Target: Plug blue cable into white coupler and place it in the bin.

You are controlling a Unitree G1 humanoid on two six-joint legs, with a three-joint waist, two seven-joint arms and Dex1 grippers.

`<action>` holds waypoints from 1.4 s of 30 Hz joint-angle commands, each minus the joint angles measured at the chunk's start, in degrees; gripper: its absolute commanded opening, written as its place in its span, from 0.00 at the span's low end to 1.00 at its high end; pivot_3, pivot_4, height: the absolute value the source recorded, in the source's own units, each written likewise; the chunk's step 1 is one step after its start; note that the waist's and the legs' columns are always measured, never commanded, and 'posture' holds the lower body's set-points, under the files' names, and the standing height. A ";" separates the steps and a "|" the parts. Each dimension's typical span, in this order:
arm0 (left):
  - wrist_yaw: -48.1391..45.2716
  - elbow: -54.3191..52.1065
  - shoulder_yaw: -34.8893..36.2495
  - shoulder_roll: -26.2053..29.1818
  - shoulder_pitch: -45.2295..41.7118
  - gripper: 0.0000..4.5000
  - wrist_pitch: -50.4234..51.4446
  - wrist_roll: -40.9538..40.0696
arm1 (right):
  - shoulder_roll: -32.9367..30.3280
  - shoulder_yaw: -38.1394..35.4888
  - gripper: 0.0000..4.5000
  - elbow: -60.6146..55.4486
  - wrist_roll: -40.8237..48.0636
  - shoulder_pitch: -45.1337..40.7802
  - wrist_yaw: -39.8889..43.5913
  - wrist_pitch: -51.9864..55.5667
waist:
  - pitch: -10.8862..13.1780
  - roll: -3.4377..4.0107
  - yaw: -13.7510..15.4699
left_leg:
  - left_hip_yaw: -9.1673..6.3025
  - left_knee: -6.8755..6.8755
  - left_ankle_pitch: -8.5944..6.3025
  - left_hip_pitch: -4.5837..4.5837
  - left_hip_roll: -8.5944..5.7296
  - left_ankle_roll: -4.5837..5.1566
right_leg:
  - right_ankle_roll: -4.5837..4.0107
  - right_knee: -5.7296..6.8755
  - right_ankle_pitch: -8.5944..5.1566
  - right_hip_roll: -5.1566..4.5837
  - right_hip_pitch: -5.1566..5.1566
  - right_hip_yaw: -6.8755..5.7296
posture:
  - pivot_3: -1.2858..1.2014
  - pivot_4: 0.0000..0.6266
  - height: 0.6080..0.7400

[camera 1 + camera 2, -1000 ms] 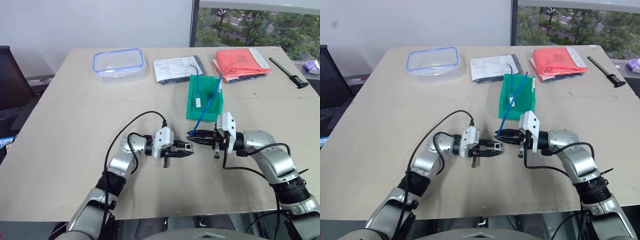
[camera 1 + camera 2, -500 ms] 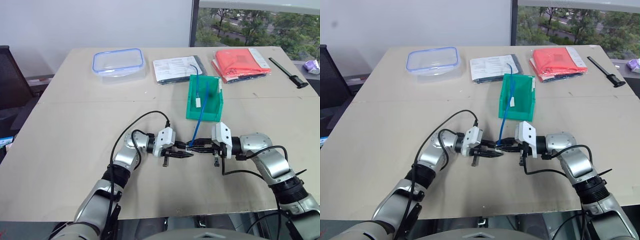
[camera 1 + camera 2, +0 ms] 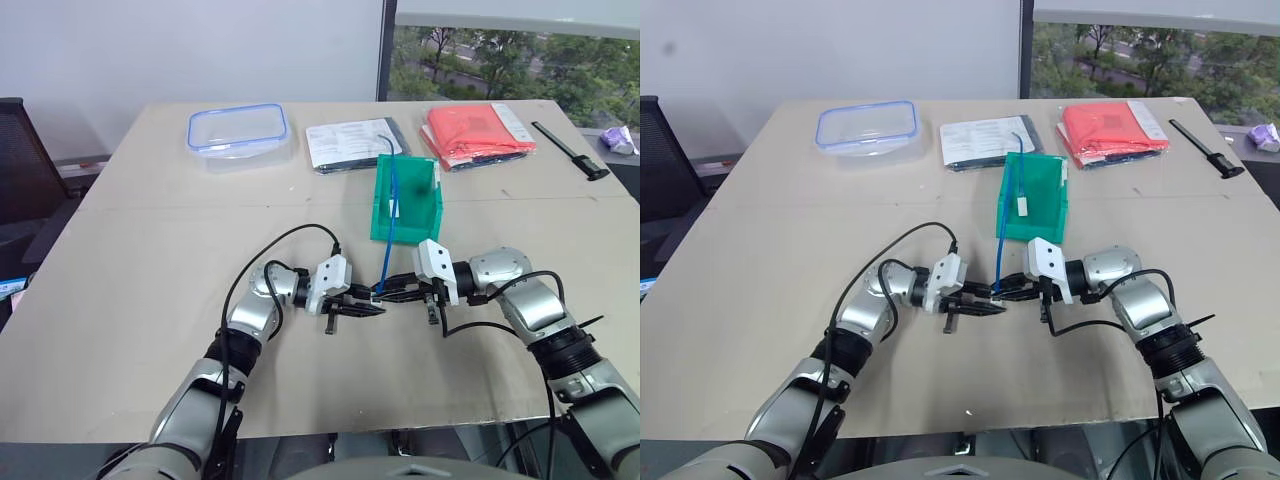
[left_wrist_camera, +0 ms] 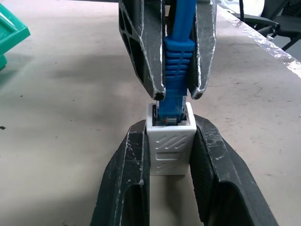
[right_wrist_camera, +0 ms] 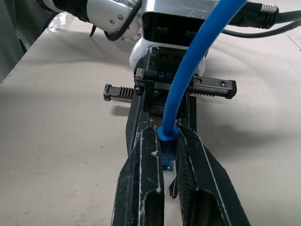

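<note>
The blue cable (image 4: 178, 52) has its plug entering the white coupler (image 4: 170, 141), though you cannot tell whether it is fully seated; binning remains. Your left gripper (image 3: 366, 304) clamps the coupler, while your right gripper (image 3: 392, 293) is shut on the plug boot. The joint hangs just above the table (image 3: 150, 300), near the bin (image 3: 405, 205), with open surface around it.

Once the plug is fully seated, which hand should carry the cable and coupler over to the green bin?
Probably the right hand: it sits nearer the green plastic bin and already grips the thin blue cable at its plug. The left hand only steadies the small white plastic coupler.
</note>
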 commanded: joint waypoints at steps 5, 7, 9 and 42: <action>-0.95 -3.33 1.19 -0.12 -0.22 0.24 1.96 -2.01 | 6.09 -6.44 0.00 -2.09 7.69 3.70 -4.19 6.52 | 0.08 -0.02 -0.43 | 0.10 -0.18 0.00 0.06 0.07 -0.01 | -0.02 0.00 0.01 -0.07 -0.06 0.10 | 0.52 0.24 0.98; -0.56 -4.15 1.08 0.60 0.48 0.40 1.94 -1.13 | 5.43 -6.81 0.00 -3.45 7.05 3.34 -4.38 6.67 | 0.11 -0.02 -0.48 | 0.14 -0.18 0.00 -0.01 0.05 -0.01 | -0.02 0.05 0.02 -0.09 -0.15 0.13 | 0.52 0.24 0.98; 1.36 -6.50 1.60 1.75 2.01 0.62 1.31 -0.07 | 4.69 -7.43 0.00 -4.70 6.67 2.50 -5.06 7.47 | 0.13 -0.01 -0.47 | 0.15 -0.18 0.00 -0.19 0.02 0.00 | -0.01 0.04 0.02 -0.12 -0.32 0.14 | 0.52 0.24 0.98; 43.54 -55.50 14.45 7.71 9.74 0.82 49.30 -6.84 | -4.63 -24.78 1.00 25.04 3.72 -28.04 -24.01 24.11 | 0.96 -0.06 -0.71 | 0.19 -0.60 0.04 -0.90 -0.15 -0.06 | 0.33 -0.29 0.21 -0.26 -0.95 0.15 | 0.52 0.24 0.98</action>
